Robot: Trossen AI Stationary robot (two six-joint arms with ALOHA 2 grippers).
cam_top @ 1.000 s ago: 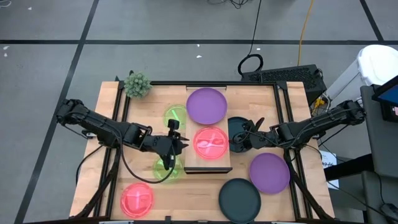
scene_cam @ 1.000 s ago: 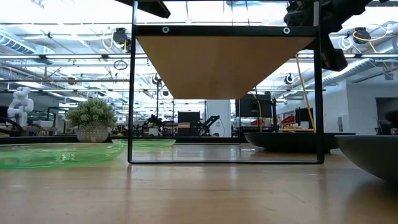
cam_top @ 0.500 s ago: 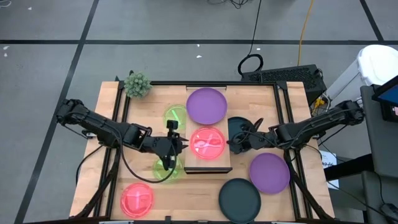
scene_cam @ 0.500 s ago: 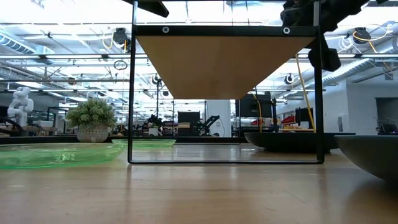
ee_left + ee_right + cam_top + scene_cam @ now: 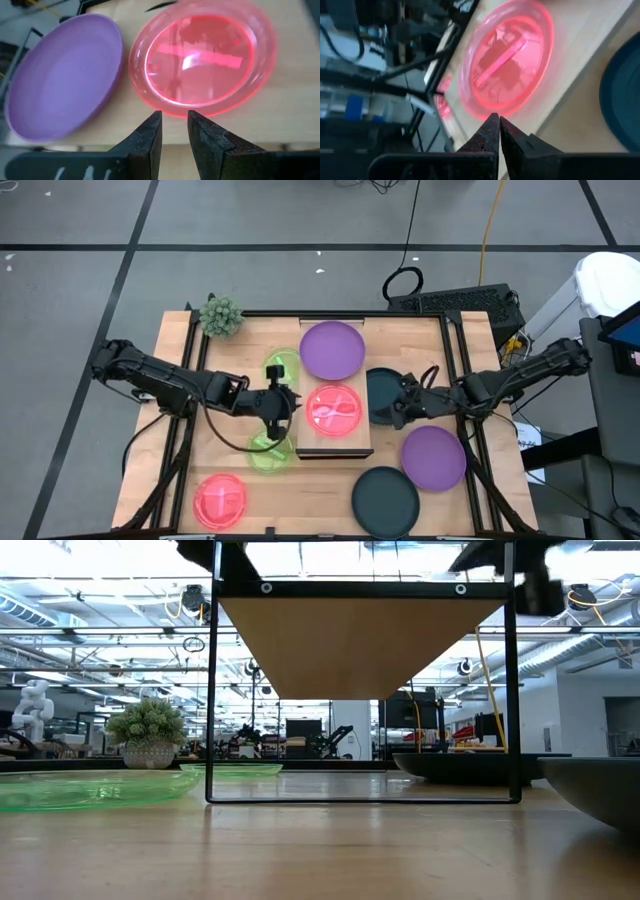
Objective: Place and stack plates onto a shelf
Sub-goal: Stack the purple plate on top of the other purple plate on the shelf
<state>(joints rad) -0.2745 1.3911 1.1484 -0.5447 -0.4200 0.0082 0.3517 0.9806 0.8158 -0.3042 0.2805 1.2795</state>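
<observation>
The shelf (image 5: 335, 442) carries a purple plate (image 5: 332, 350) at its far end and a translucent pink plate (image 5: 337, 410) near its front. My left gripper (image 5: 285, 402) hovers at the shelf's left edge beside the pink plate (image 5: 200, 60), open by a narrow gap and empty. My right gripper (image 5: 396, 412) hovers right of the shelf over a dark teal plate (image 5: 382, 392), shut and empty, facing the pink plate (image 5: 507, 62). On the table lie two green plates (image 5: 283, 367) (image 5: 268, 452), a pink plate (image 5: 220, 500), a purple plate (image 5: 433, 457) and two dark teal plates (image 5: 385, 502).
A small green plant (image 5: 220, 315) stands at the table's far left corner. The shelf's black frame legs (image 5: 210, 690) (image 5: 512, 690) stand on the tabletop, with open room under the plank (image 5: 360, 640). The arms' cables trail across the left side of the table.
My right gripper reached toward the shelf's right edge, then drew back toward the table's right. My left gripper moved slightly toward the far edge, uncovering more of the near green plate. The pink plate on the shelf has shifted slightly left; the other plates have stayed where they were.
</observation>
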